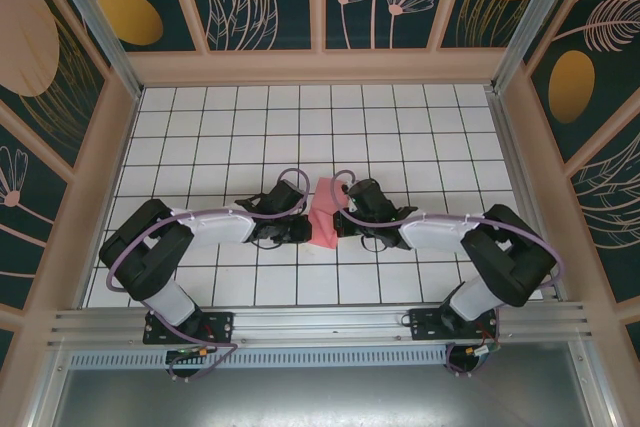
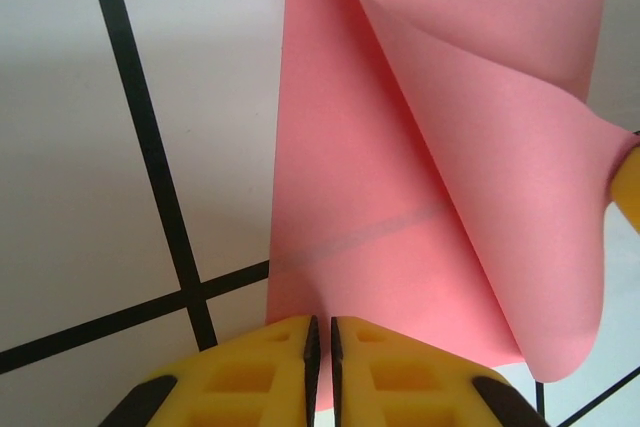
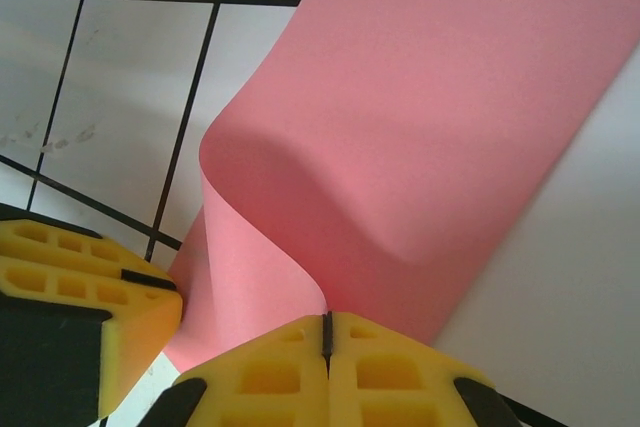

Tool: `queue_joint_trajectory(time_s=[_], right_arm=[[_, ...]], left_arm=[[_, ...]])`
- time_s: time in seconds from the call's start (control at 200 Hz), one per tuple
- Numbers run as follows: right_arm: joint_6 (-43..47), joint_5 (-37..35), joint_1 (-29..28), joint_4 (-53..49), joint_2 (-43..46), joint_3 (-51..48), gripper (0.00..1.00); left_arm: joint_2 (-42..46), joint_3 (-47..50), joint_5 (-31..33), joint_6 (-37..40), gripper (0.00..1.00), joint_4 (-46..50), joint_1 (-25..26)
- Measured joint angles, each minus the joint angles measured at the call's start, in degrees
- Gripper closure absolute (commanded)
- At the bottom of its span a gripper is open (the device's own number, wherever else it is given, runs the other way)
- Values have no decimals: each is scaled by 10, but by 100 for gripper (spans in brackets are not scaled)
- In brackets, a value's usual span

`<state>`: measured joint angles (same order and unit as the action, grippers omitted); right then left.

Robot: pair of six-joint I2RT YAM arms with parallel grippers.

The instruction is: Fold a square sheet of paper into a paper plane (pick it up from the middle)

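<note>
Thin pink square sheet of paper (image 1: 325, 215) on white gridded counter (image 1: 200, 127), left pincer slightly open at flat edge, pinched at curled flap by right pincer (image 3: 327, 325). Risk: skewed crease from uneven pull.

table (image 1: 200, 117) — the square sheet of paper (image 1: 323, 209) on its middle tiles | left gripper (image 1: 306, 227) at the sheet's left edge, right gripper (image 1: 340, 219) at its right edge | grippers facing each other across it — one flap raised off the table
</note>
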<state>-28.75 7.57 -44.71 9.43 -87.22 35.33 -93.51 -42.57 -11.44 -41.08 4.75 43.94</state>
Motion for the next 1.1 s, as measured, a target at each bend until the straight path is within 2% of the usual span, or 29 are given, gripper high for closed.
queue_joint_trajectory(time_s=[0.485, 1.101], right_arm=[[18, -27, 0, -28, -45, 35, 93], [19, -37, 0, -40, -45, 36, 93]], left_arm=[[0, 0, 0, 4, 84, 0, 0], [0, 0, 0, 4, 83, 0, 0]])
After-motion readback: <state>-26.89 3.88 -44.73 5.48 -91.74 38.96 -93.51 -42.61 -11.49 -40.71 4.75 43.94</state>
